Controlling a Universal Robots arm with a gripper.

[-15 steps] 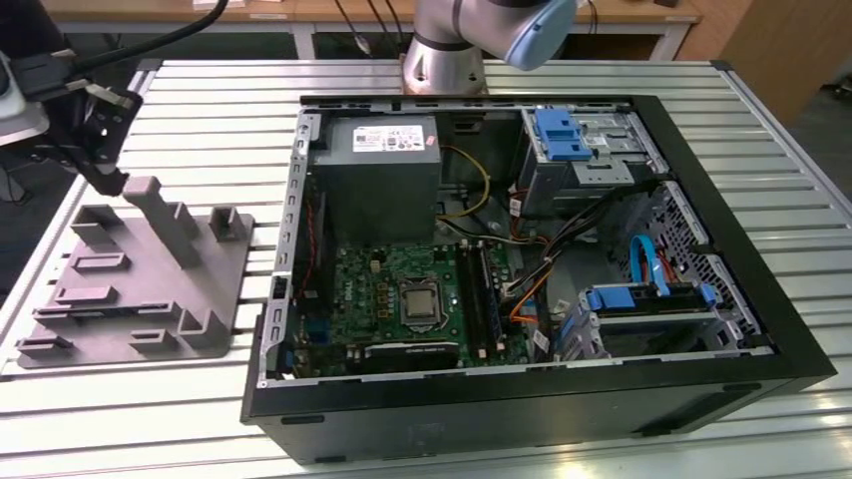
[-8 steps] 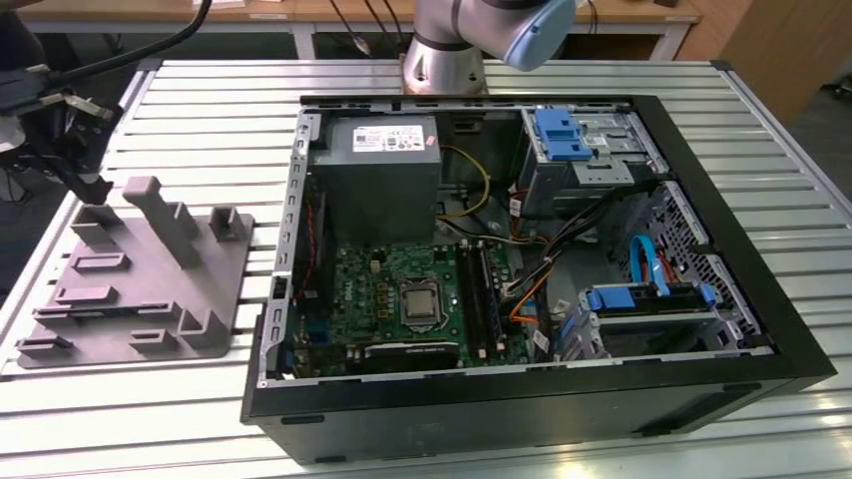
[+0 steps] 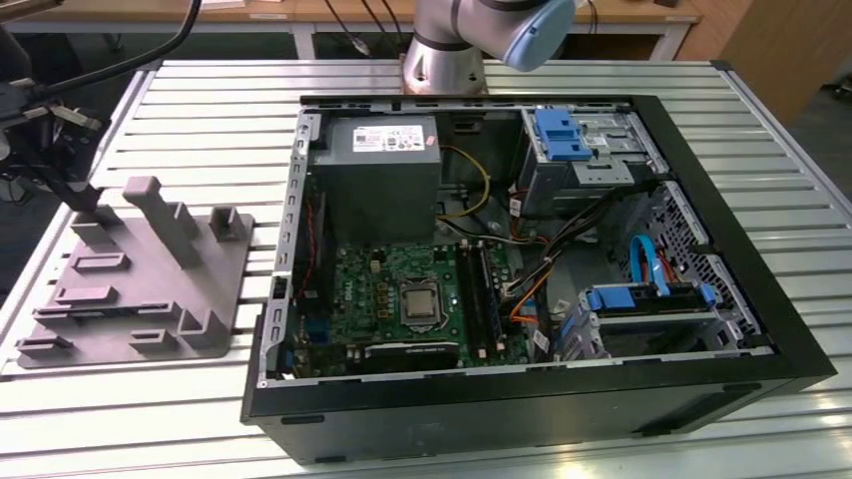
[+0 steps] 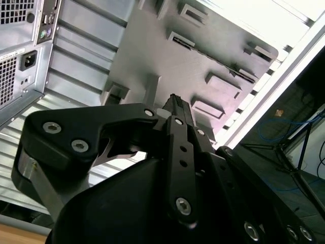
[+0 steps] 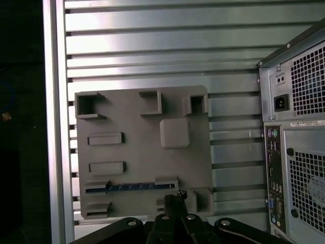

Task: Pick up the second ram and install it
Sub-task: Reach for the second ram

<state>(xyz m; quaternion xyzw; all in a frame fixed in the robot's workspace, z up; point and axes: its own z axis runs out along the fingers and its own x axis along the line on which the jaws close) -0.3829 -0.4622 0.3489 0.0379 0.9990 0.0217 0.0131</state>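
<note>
The second ram (image 5: 131, 187) is a thin dark strip standing on edge in a slot of the grey slotted plate (image 5: 142, 147). In the first wrist view my gripper (image 5: 175, 195) hovers over the plate close to one end of that strip, its fingertips together and nothing between them. The second wrist view shows the black fingers (image 4: 177, 127) pressed together above the same plate (image 4: 167, 61). In the exterior view the gripper (image 3: 88, 203) hangs over the plate's far corner (image 3: 147, 289), at the exterior view's left, well apart from the open computer case (image 3: 533, 279).
Inside the case lie the green motherboard (image 3: 399, 299), a grey power supply box (image 3: 379, 170) and blue drive cages (image 3: 586, 140). The case's rear panel with ports (image 5: 294, 152) stands next to the plate. Everything rests on a slatted metal table (image 3: 200, 110).
</note>
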